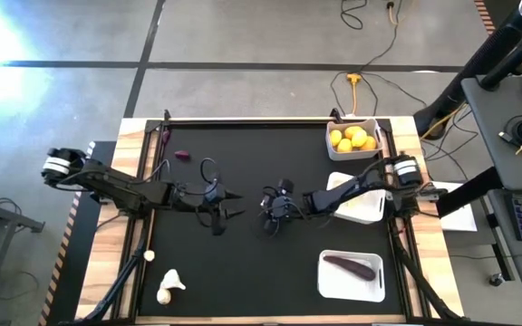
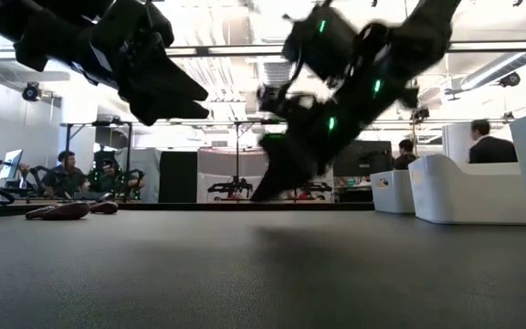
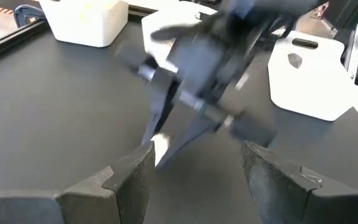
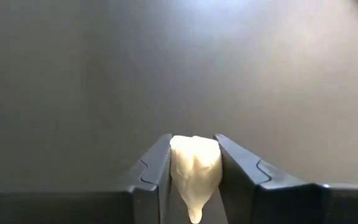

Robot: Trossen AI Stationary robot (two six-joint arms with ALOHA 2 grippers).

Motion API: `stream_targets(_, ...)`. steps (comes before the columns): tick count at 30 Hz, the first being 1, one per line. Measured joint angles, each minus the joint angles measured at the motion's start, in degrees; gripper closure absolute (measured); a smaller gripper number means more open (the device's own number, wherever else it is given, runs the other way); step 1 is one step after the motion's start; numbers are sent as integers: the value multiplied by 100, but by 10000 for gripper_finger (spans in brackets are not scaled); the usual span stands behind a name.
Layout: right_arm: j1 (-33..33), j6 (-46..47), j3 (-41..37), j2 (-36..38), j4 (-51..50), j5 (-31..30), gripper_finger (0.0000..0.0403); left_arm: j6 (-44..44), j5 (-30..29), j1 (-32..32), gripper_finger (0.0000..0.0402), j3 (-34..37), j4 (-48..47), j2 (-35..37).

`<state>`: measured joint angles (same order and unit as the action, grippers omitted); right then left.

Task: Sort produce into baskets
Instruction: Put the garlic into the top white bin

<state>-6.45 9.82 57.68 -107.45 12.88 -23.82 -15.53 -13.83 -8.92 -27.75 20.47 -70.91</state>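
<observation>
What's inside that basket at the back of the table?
The back basket holds yellow lemons, piled together. Anything beneath the pile is covered, so I cannot tell.

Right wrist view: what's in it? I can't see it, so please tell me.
A whitish garlic bulb sits pinched between the right gripper's two dark fingers. Behind it there is only the plain black table.

The right gripper pointed down near the table centre, fingers clamped. The left gripper hovered beside it, fingers parted.
</observation>
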Motion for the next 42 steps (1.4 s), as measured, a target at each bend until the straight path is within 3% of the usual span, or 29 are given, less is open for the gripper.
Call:
stream_targets(4, -247, 49, 4, 851, -848, -137, 316, 1, -16, -1, 180, 3, -153, 87)
stream_targets(8, -726, 669, 4, 1975, -2365, -979, 312, -15, -17, -22, 180, 26, -244, 141)
stream_targets(11, -1157, 1862, 8, 2800, -4000, -1449, 311, -47, -17, -33, 180, 31, -227, 139)
stream_targets(15, -1765, 4144, -131, 3549, -6081, -1910, 310, -157, -19, -36, 180, 33, -221, 113)
stream_targets(19, -2140, 5761, -562, 3849, -7286, -2170, 310, -168, -21, -36, 180, 35, -213, 98)
stream_targets(29, -1570, 6214, -1518, 3910, -7294, -1019, 310, -157, -65, -36, 180, 35, -186, 85)
stream_targets(37, -1147, 5780, -1743, 3911, -6886, -735, 306, -135, -66, -36, 180, 35, -152, 83)
stream_targets(42, -1094, 5470, -1743, 3911, -6682, -781, 271, 9, -67, -45, 180, 50, 182, 83)
